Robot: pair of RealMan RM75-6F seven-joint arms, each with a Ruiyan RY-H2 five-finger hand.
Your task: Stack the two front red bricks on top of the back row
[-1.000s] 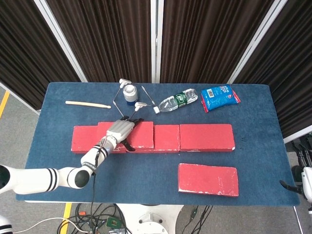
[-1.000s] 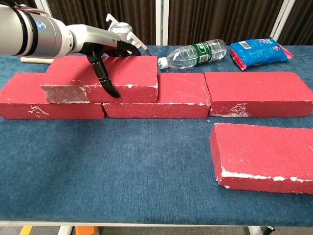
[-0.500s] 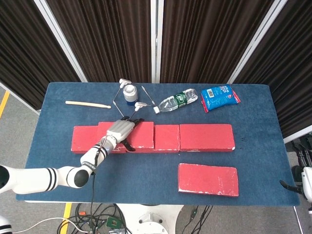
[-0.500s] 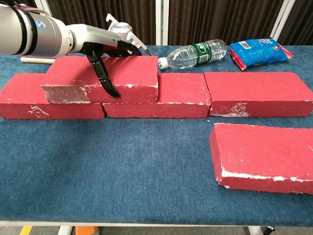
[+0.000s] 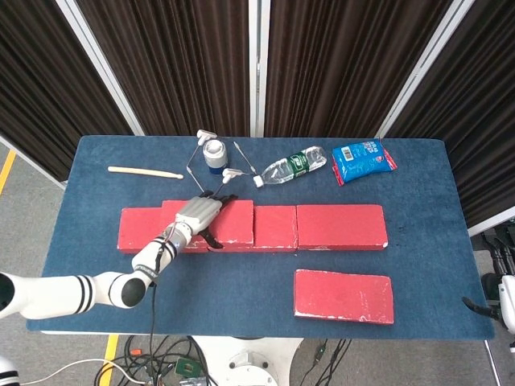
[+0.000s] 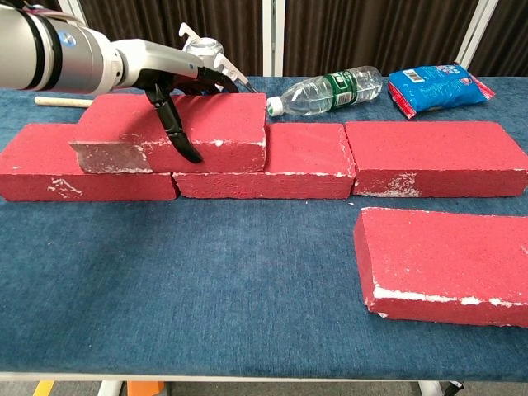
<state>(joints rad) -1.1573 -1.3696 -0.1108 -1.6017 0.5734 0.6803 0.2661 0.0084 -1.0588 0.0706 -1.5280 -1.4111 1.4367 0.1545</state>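
Observation:
Three red bricks form the back row: left [image 6: 41,161], middle [image 6: 305,157] and right [image 6: 433,153]. A fourth red brick [image 6: 214,124] lies on top, across the left and middle ones, and shows in the head view as the stacked brick [image 5: 232,222]. My left hand [image 6: 169,74] grips this brick, thumb down its front face and fingers over its back edge; in the head view the left hand [image 5: 197,213] covers its left half. One red brick [image 5: 344,296] lies alone at the front right. A sliver of my right hand [image 5: 491,307] shows off the table's right edge.
Behind the row lie a plastic bottle [image 5: 291,165], a blue packet [image 5: 363,159], a wooden stick [image 5: 145,171], a small white jar [image 5: 213,153] and thin metal tools [image 5: 241,161]. Blue cloth [image 6: 206,272] covers the table.

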